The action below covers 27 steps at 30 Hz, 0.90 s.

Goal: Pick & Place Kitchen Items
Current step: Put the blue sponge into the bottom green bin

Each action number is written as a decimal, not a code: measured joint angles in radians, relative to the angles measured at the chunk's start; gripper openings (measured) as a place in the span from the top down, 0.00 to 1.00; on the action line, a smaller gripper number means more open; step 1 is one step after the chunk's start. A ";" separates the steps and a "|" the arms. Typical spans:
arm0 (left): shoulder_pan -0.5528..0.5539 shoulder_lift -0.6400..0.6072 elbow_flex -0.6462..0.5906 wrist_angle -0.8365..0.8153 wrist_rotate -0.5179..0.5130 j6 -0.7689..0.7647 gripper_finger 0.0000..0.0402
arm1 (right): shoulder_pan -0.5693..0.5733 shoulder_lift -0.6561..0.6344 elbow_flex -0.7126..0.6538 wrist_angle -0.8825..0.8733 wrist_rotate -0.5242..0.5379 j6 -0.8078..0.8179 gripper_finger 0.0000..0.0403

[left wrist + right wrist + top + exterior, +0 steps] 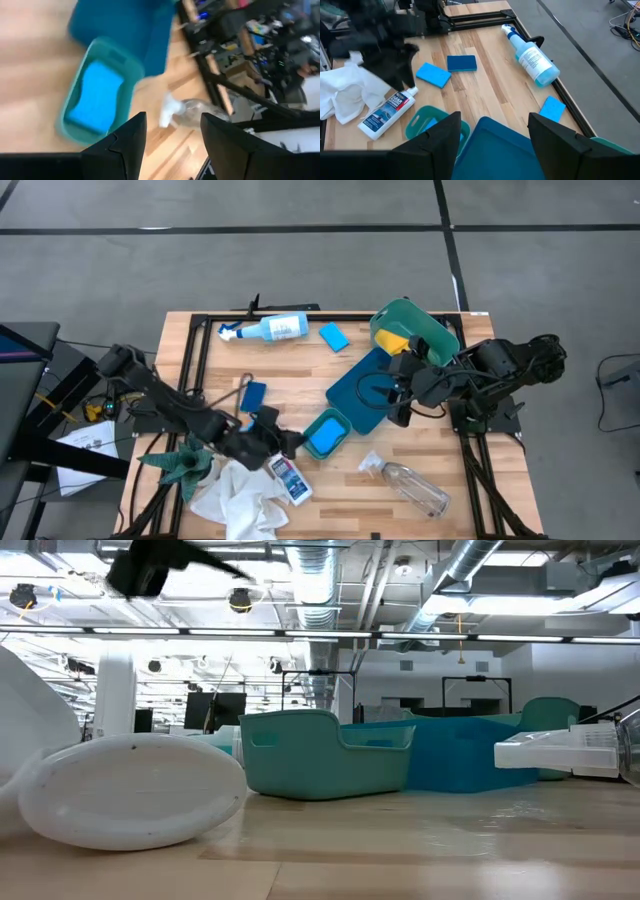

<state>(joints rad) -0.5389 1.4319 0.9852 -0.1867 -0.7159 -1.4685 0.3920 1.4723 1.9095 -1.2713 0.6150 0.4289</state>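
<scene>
- Wooden desk (420, 395) holds it all, with a small teal tub (326, 433) as our landmark.
- One blue sponge (95, 97) lies inside the tub.
- Left hand (170, 140) hangs just beside the tub, fingers part open, holding nothing.
- It could bump the tub or the small white bottle (290, 478) nearby and knock them away.
- Right hand (495, 132) waits past the tub over the blue tray (365, 385), fingers part open too.

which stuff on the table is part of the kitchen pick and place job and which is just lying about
Job items:
spray bottle
loose sponges
sponge in small teal bin
yellow pad
small white bottle
clear bottle
white cloth

Lying about:
green spiky plant
</scene>
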 joint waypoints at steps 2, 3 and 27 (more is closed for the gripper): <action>0.011 -0.050 0.000 -0.020 -0.020 0.081 0.54 | 0.000 0.000 0.000 0.000 0.012 0.006 0.45; 0.022 -0.074 0.000 -0.034 -0.021 0.108 0.54 | 0.000 0.000 0.000 0.000 0.019 0.008 0.45; 0.607 -0.410 0.000 -0.664 0.372 0.526 0.54 | -0.136 0.004 0.000 -0.063 0.167 0.457 0.45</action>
<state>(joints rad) 0.0680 1.0219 0.9855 -0.8506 -0.3436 -0.9424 0.2562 1.4763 1.9095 -1.3345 0.7823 0.8864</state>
